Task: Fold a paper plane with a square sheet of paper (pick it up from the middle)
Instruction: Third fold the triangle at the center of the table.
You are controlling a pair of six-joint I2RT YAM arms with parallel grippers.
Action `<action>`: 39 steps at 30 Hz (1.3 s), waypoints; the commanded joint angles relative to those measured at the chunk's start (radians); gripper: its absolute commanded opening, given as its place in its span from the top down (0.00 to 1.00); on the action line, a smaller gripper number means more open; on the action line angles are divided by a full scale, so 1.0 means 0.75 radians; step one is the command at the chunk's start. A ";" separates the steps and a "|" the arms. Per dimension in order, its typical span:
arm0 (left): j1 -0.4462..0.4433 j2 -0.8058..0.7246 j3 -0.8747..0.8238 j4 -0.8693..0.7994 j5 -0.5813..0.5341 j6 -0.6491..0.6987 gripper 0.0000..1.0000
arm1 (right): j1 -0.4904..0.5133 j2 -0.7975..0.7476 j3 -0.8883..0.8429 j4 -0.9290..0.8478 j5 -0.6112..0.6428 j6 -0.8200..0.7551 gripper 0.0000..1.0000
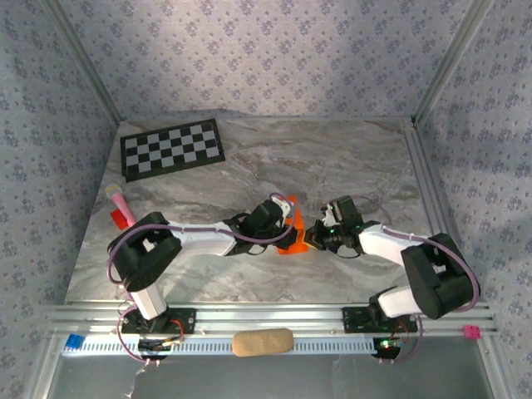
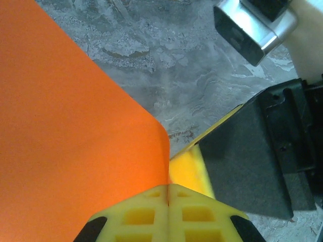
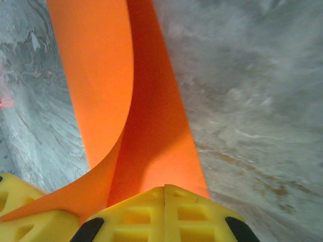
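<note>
We find the curled sheet of thin bright orange paper (image 1: 292,231) standing between our two claws over the grey marbled worktop (image 1: 349,166), the left claw (image 2: 168,187) clamped on one edge and the right claw (image 3: 165,188) clamped on it from the other side.

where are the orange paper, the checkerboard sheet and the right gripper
orange paper (image 2: 75,141): left wrist view, middle of its broad face
checkerboard sheet (image 1: 173,148): top view, its centre
right gripper (image 3: 165,194): right wrist view, seam where its shut yellow fingertips meet
</note>
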 commanded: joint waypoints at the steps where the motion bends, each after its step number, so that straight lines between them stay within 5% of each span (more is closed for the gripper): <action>1: 0.001 0.013 -0.009 0.027 -0.012 -0.014 1.00 | 0.018 0.042 0.047 0.035 -0.026 0.011 0.99; 15: 0.043 0.014 -0.063 0.065 0.005 -0.062 1.00 | -0.030 0.142 0.024 -0.134 0.094 -0.097 1.00; 39: 0.126 0.052 -0.080 0.046 -0.056 0.029 0.95 | -0.033 0.178 0.065 -0.145 0.053 -0.123 1.00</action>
